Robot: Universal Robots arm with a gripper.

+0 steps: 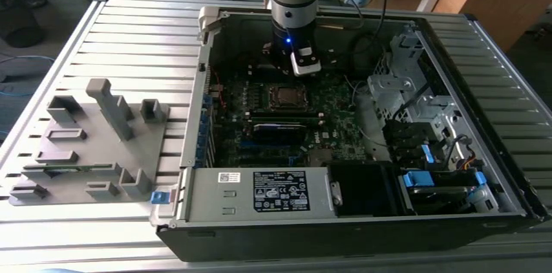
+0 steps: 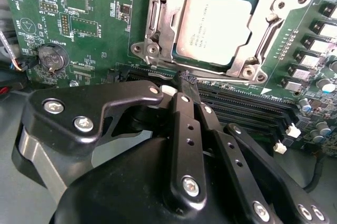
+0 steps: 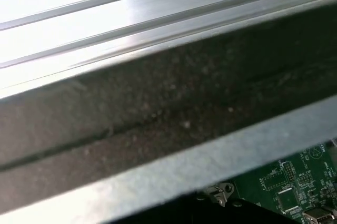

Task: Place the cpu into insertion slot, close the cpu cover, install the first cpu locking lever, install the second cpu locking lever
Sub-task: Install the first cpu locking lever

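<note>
The cpu (image 2: pixel 213 27) lies flat in the insertion slot (image 1: pixel 285 95), silver top up. The cpu cover (image 2: pixel 158 29), a silver frame, lies down around it, and the chip shows through its window. A thin locking lever rod (image 2: pixel 231 81) runs along the socket edge nearest my gripper. My gripper (image 2: pixel 188 82) hangs over the motherboard (image 2: pixel 79 24) just beside that edge, its black fingers (image 2: pixel 181 129) pressed together. Their tips meet at the rod's end; I cannot tell whether they pinch it. In the exterior view the gripper (image 1: pixel 298 66) sits just behind the socket inside the open computer case.
Long black memory slots (image 2: pixel 247 105) run under the fingers, with a coin battery (image 2: pixel 51 58) to one side. The case holds a power supply (image 1: pixel 258 192) in front and a drive cage (image 1: pixel 414 98) at the exterior view's right. A grey fixture rack (image 1: pixel 86 137) stands at its left.
</note>
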